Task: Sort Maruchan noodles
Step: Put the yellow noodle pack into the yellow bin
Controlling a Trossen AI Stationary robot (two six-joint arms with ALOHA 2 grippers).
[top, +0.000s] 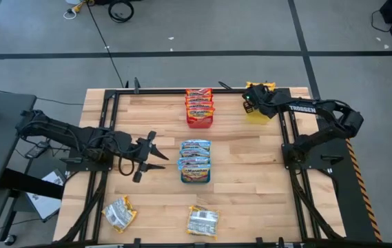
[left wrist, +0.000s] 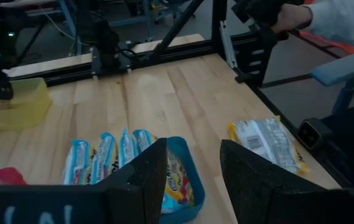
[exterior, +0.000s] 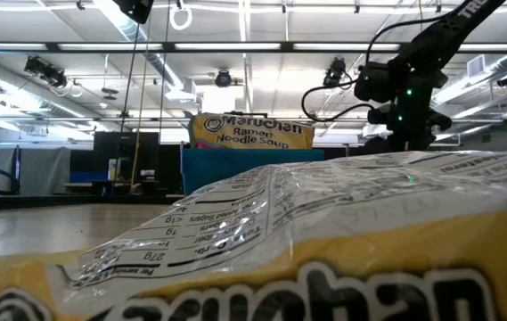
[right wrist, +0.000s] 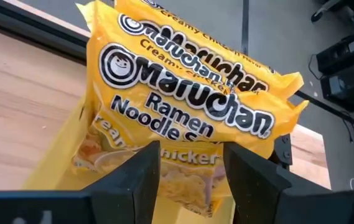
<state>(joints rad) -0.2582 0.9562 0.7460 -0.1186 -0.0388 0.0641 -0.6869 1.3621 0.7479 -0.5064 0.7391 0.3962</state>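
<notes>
Blue-silver Maruchan packets [top: 195, 160] stand on edge in the blue tray [top: 196, 178] at the table's middle. Red packets [top: 199, 103] fill the red tray [top: 199, 124] at the far side. Yellow packets [right wrist: 189, 93] stand in the yellow tray [top: 258, 114] at the far right. Two yellow-edged packets [top: 120, 213] [top: 202, 222] lie flat near the front edge. My left gripper [top: 151, 155] hovers open, left of the blue tray. My right gripper [right wrist: 192, 171] is open over the yellow tray, its fingers in front of the nearest packet's face.
The black frame rails [top: 285, 138] run along the table's sides and far edge. One loose packet [exterior: 280, 250] lies right before the low camera and blocks most of its view. A person's sleeve [left wrist: 341, 18] shows beyond the table's edge. Bare wood [top: 251, 179] lies right of the blue tray.
</notes>
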